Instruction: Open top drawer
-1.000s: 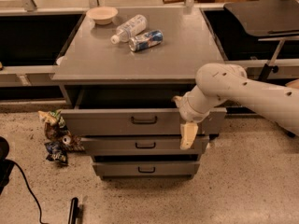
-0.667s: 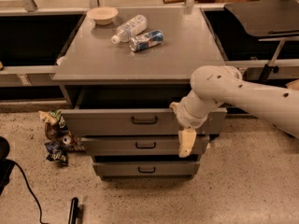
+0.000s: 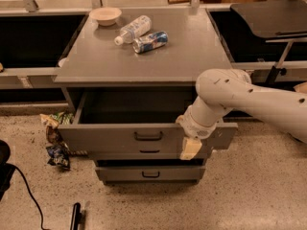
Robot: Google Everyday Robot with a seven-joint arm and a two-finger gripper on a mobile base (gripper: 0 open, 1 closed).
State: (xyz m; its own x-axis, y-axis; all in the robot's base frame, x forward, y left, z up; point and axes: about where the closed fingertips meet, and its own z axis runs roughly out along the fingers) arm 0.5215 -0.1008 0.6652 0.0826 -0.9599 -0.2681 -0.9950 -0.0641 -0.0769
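Observation:
The top drawer (image 3: 105,137) of the grey metal cabinet stands pulled out, and its dark inside shows behind its flat front. Its small black centre handle (image 3: 148,136) is free. Two shorter drawers (image 3: 149,174) sit below it. My gripper (image 3: 190,149) straddles the front edge of the top drawer's right part, to the right of the handle, pointing down, on the end of the white arm (image 3: 249,99) that reaches in from the right.
On the cabinet top (image 3: 182,56) lie a plastic bottle (image 3: 131,29), a can (image 3: 150,41) and a bowl (image 3: 105,15). Snack bags (image 3: 55,143) lie on the floor at the left. A black table (image 3: 268,16) stands at the right. A black cable (image 3: 29,195) runs across the floor.
The arm and gripper have moved left and toward the camera. The top drawer has come further out of the cabinet.

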